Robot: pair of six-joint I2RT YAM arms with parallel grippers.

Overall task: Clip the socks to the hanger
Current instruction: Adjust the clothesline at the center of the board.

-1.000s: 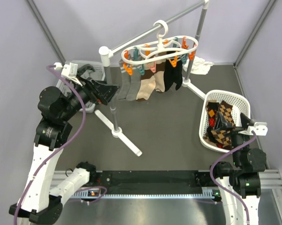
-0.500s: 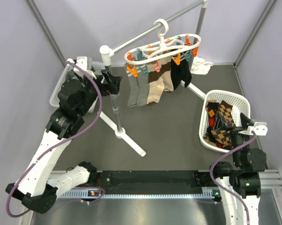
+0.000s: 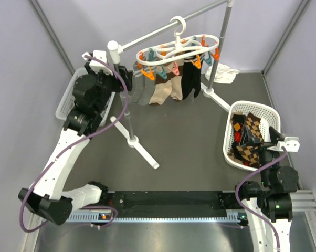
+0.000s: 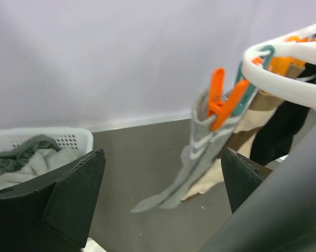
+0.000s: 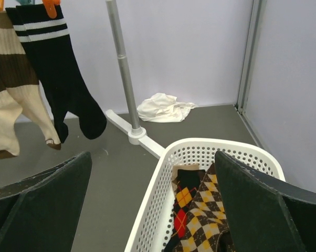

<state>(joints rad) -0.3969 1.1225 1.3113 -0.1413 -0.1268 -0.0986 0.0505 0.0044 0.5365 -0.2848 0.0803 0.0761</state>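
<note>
The argyle socks (image 3: 245,137) lie in a white basket (image 3: 229,122) at the right; they also show in the right wrist view (image 5: 208,218). The white oval hanger (image 3: 176,50) with orange and teal clips hangs by its hook from the rail; part of its ring shows in the left wrist view (image 4: 284,79). Grey socks (image 4: 200,152), beige-brown socks and black socks (image 5: 63,79) hang clipped to it. My left gripper (image 3: 122,82) is open and empty, raised beside the hanger's left end, facing the grey socks (image 4: 163,173). My right gripper (image 3: 251,140) is open and empty over the basket's near side (image 5: 153,163).
The white-and-silver rail stand (image 3: 127,107) crosses the table, with feet at the middle (image 3: 142,152) and back right (image 5: 134,134). A second white basket (image 3: 69,100) with grey clothes (image 4: 27,157) stands at the left. A white cloth (image 3: 223,73) lies at the back right. Lilac walls close in on three sides.
My left arm has swung back, from the left basket toward the hanger's left end. The hanger with its socks has swung and shifted left. The right arm has not moved.
</note>
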